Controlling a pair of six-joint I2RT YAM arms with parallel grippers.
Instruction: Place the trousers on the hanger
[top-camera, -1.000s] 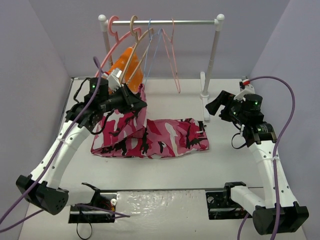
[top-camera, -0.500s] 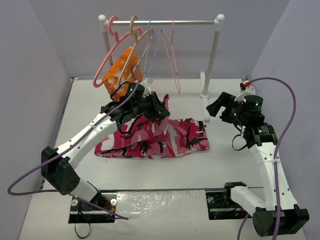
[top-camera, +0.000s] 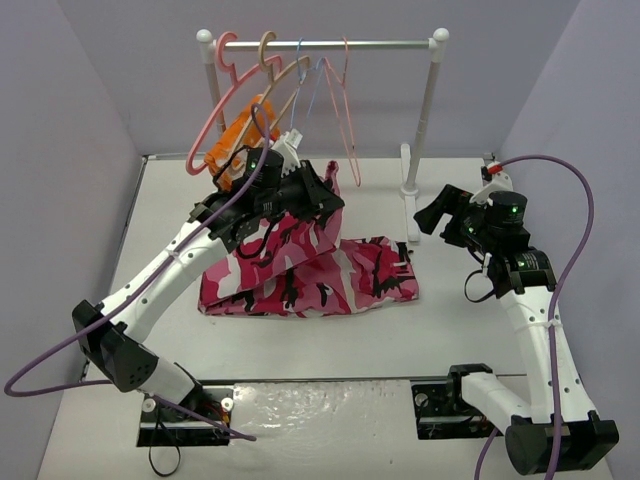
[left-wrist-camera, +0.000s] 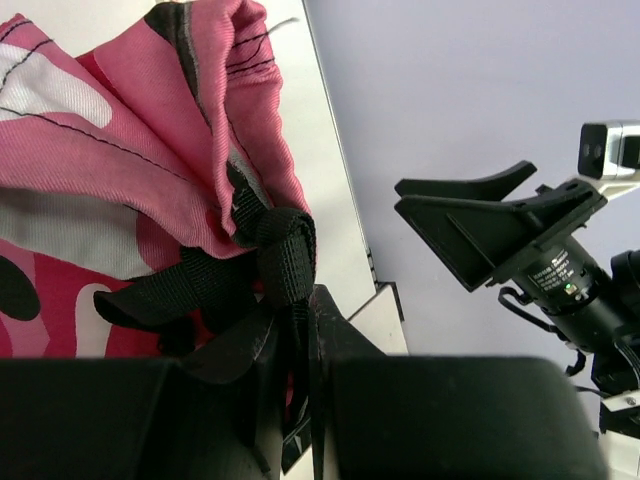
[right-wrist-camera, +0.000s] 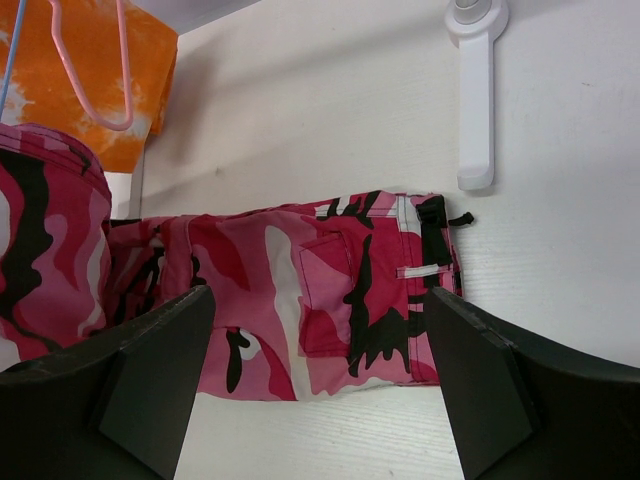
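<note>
The camouflage trousers (top-camera: 340, 275) lie folded across the middle of the table. One end is lifted up toward the rack by my left gripper (top-camera: 322, 200). In the left wrist view that gripper (left-wrist-camera: 305, 305) is shut on a black strap (left-wrist-camera: 285, 250) at the edge of the trousers (left-wrist-camera: 150, 130). The beige hanger (top-camera: 267, 45) hangs on the rail just above and behind it. My right gripper (top-camera: 432, 212) hovers at the right, open and holding nothing. Between its fingers (right-wrist-camera: 315, 310) the right wrist view shows the trousers' leg end (right-wrist-camera: 350, 290) below.
The rail (top-camera: 370, 43) also carries a thick pink hanger (top-camera: 212, 115), an orange cloth (top-camera: 240, 130) and thin blue and pink wire hangers (top-camera: 345, 120). The rack's white foot (top-camera: 410, 180) stands just behind the right gripper. Grey walls close in left and right.
My left arm has swung from the left toward the middle and kept the gripped end of the trousers up near the rack. The right arm has barely moved.
</note>
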